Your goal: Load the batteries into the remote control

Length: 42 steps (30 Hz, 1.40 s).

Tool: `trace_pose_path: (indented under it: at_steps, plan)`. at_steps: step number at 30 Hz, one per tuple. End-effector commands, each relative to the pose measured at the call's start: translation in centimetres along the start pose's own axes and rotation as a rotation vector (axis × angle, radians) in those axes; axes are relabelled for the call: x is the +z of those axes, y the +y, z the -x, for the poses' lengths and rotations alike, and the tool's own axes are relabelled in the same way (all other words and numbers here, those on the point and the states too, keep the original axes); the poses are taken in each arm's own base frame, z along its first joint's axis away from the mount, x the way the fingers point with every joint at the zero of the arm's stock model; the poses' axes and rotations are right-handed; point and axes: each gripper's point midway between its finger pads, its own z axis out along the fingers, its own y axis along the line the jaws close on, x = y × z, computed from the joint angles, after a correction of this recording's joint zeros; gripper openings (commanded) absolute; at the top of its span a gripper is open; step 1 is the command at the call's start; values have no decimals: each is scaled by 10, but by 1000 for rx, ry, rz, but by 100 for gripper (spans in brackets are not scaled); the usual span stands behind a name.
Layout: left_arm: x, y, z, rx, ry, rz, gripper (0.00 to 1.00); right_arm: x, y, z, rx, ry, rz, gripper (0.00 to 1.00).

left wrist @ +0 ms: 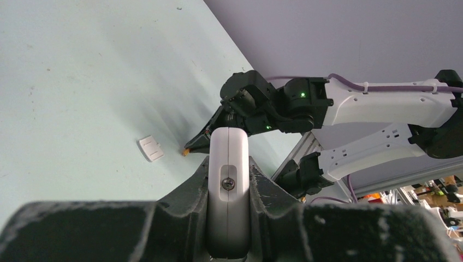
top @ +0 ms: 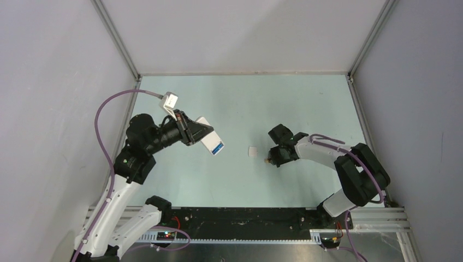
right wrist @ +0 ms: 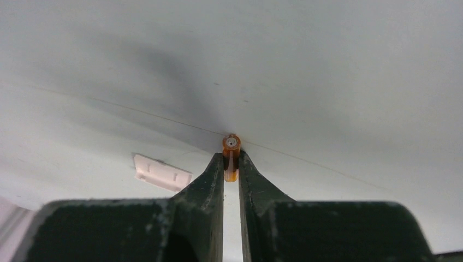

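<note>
My left gripper (left wrist: 229, 164) is shut on the white remote control (left wrist: 229, 191) and holds it edge-on above the left side of the table. Seen from above, the remote (top: 208, 139) sticks out to the right of the left gripper (top: 192, 131), with a blue patch (top: 218, 147) at its free end that looks like the blue battery seated in it. Down at the table, my right gripper (right wrist: 231, 157) pinches the orange battery (right wrist: 231, 150) between its fingertips. That orange battery (top: 267, 161) also shows from above at the right gripper (top: 270, 158).
A small white battery cover (top: 253, 150) lies flat on the table just left of the right gripper, and shows again as the cover (right wrist: 161, 171) in the right wrist view. Grey walls with metal frame rails enclose the pale green table (top: 245, 98).
</note>
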Motion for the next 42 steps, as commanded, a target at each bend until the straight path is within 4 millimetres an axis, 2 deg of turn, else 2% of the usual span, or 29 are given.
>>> trace_pose_path:
  at_steps: [1,2,3,4,5,6,7,8,9,11,12,13,14,15,19,23,25,28,32,34,38,42]
  plan:
    - [3,-4,3,-28,-8,-29,0,-27,25,21,-293,-150,134,0]
    - [4,-3,1,-42,-1,-30,0,-45,35,23,-313,-177,199,0]
    - [6,-2,-2,-53,13,-34,0,-54,36,25,-375,-196,218,0]
    - [8,-4,-1,-67,13,-42,0,-74,44,26,-386,-212,289,0]
    - [10,-5,-2,-74,18,-58,0,-83,45,27,-427,-225,312,0]
    - [12,-6,-2,-106,20,-67,0,-104,49,27,-435,-236,379,0]
    - [15,-11,0,-106,13,-106,0,-113,49,28,-473,-243,402,0]
    - [19,-13,0,-151,19,-125,0,-133,51,26,-481,-239,464,0]
    - [20,-21,4,-151,11,-173,0,-140,49,27,-503,-243,481,0]
    - [26,-28,11,-182,8,-223,0,-181,52,27,-499,-236,595,0]
    - [32,-26,12,-210,21,-223,0,-192,50,24,-518,-233,623,0]
    - [34,-32,19,-204,13,-243,0,-215,55,24,-509,-241,689,0]
    - [38,-31,20,-229,20,-241,0,-226,54,19,-538,-237,723,0]
    - [39,-37,29,-222,3,-261,0,-248,60,18,-530,-241,781,0]
    - [50,-47,49,-291,-11,-299,0,-312,77,1,-594,-236,952,0]
    - [57,-57,67,-366,-52,-345,0,-366,98,-21,-670,-235,1099,0]
    - [57,-61,75,-399,-87,-347,0,-381,104,-33,-701,-223,1133,0]
    - [57,-64,84,-420,-142,-340,0,-391,109,-50,-730,-192,1162,0]
    - [55,-68,88,-429,-198,-332,0,-409,107,-66,-767,-160,1210,0]
    - [53,-69,89,-428,-228,-323,0,-414,99,-77,-796,-149,1208,0]
    - [45,-71,88,-434,-283,-309,0,-421,87,-94,-845,-162,1195,0]
    - [32,-73,87,-443,-324,-310,0,-420,85,-103,-869,-204,1162,0]
